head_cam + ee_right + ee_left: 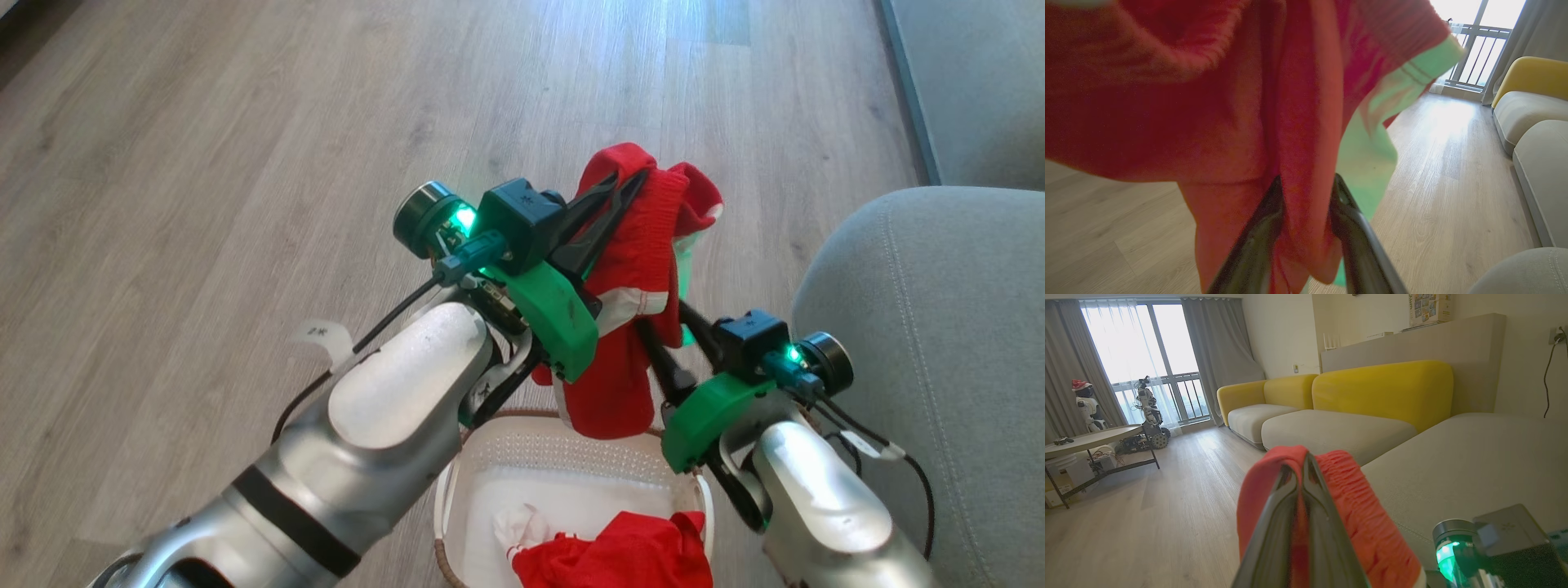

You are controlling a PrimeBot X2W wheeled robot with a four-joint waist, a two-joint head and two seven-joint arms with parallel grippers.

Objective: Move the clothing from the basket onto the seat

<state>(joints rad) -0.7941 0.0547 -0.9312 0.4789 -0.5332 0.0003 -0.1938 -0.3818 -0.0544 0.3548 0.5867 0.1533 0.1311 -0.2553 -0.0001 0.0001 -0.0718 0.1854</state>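
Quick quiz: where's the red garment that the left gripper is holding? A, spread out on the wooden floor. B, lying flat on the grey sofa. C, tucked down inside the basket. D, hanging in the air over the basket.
D: the red garment hangs pinched by the left gripper, with the right gripper closing on it, above the basket and short of the seat.

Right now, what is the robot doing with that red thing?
The robot is holding a red garment up in the air above the basket. Its left gripper pinches the gathered band at the top, and its right gripper is closing on the fabric lower down. The grey sofa is just to the robot's right, and the garment is not on it yet. In the basket lies more red clothing.
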